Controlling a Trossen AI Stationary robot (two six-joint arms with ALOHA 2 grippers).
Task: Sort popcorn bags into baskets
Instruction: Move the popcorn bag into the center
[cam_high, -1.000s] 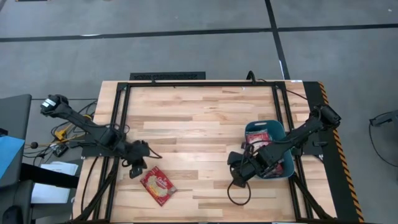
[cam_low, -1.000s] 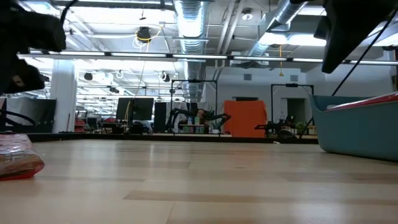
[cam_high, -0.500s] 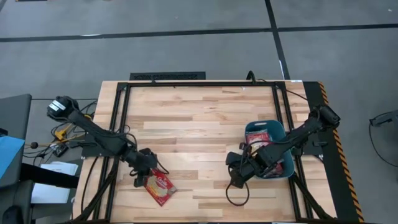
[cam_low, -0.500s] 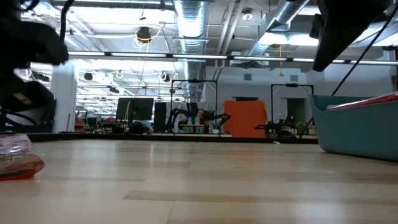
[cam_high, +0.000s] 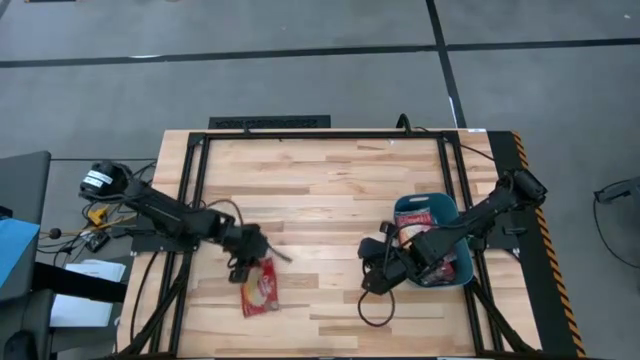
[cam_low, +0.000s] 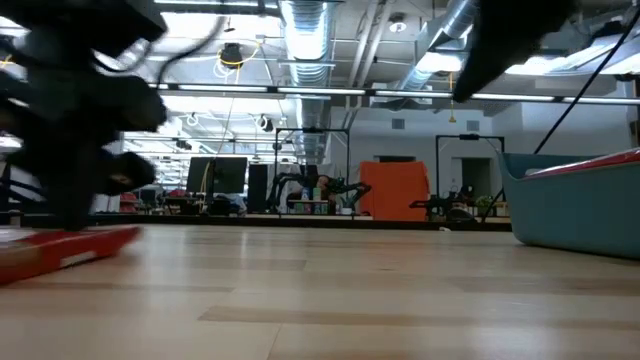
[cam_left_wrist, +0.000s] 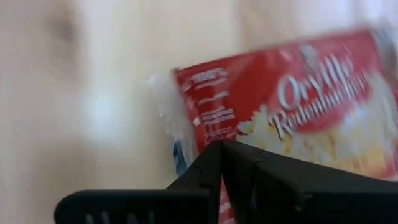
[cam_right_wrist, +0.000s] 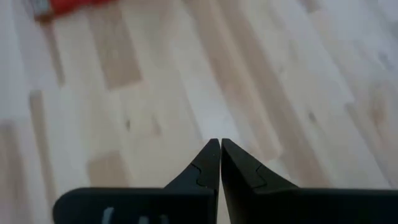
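Observation:
One red popcorn bag lies flat on the wood near the table's left side, with its length running roughly near to far. In the left wrist view the popcorn bag shows cream popcorn art and white lettering. My left gripper is shut at that bag's left edge. The teal basket sits at the table's right with red packets inside. My right gripper is shut over bare wood to the left of the basket. My left gripper has its shut fingertips against the bag's long edge, close to the clear sealed end. It comes slanting down from the table's left. The bag stays on the table. Whether any foil is caught between the fingers cannot be told.
Black frame rails run along the table's left, far and right sides. A cable loop lies under my right arm. In the low view the basket stands at the right. Open wood stretches between the bag and the basket.
My left gripper moved toward the table's right and reached the bag. The bag turned from lying diagonally to lying nearly near-to-far and slid a little toward the right. My right gripper crept slightly toward the table's left.

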